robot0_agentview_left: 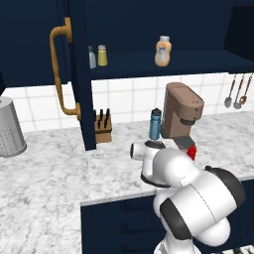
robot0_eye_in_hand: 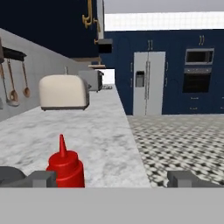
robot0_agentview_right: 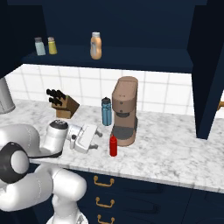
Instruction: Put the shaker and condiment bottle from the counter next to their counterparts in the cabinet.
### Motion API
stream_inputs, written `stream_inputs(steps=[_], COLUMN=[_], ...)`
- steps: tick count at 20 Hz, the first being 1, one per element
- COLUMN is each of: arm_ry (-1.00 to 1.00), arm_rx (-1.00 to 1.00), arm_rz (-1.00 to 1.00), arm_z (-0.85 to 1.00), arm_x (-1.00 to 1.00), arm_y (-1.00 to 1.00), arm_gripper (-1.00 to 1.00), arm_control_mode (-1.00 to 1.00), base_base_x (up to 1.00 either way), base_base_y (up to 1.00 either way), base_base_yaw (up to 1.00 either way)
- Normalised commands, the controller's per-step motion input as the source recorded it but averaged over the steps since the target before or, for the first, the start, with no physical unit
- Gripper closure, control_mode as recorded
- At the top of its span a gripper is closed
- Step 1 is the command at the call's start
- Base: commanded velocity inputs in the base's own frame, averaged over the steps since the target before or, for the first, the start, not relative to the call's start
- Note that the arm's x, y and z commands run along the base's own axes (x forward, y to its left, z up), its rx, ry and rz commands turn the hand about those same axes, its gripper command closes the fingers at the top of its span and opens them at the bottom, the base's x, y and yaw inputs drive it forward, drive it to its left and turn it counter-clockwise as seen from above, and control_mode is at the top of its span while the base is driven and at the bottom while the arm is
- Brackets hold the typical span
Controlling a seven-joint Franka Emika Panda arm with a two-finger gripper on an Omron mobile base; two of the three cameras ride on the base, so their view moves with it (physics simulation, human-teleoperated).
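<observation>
Bottle waits beside open jaws

Condiment bottle (robot0_agentview_right: 113, 146) stands upright on the table (robot0_agentview_right: 175, 153), just in front of the coffee machine (robot0_agentview_right: 124, 111). The gripper (robot0_agentview_right: 93, 138) is level with it, jaws spread wide and empty, not yet lined up for a side grasp. The shaker (robot0_agentview_left: 102, 55) already sits on the cabinet (robot0_agentview_left: 163, 67) shelf beside the grey shaker (robot0_agentview_left: 92, 58); the peach bottle (robot0_agentview_left: 162, 51) stands apart.

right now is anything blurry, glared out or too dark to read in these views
Left base view: evenly lit, slightly soft; the cabinet interior is dark, yet the shaker reads clearly. Right base view: no glare on the counter; the condiment bottle is crisp. Hand view: the condiment bottle is sharp, the far kitchen flat-lit, no distortion.
</observation>
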Motion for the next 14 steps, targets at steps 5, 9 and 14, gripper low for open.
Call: stream_inputs(steps=[5,9,14], arm_ry=[0.00,0.00,0.00], arm_rx=[0.00,0.00,0.00], arm_rz=[-0.02,-0.02,-0.01], arm_z=[-0.21,-0.16,-0.08], arm_x=[0.00,0.03,0.10], arm_y=[0.00,0.00,-0.02], arm_gripper=[-1.00,-1.00,-1.00], arm_control_mode=[-1.00,-1.00,-1.00], base_base_x=[0.00,0.00,0.00], base_base_y=[0.00,0.00,0.00], base_base_yaw=[0.00,0.00,0.00])
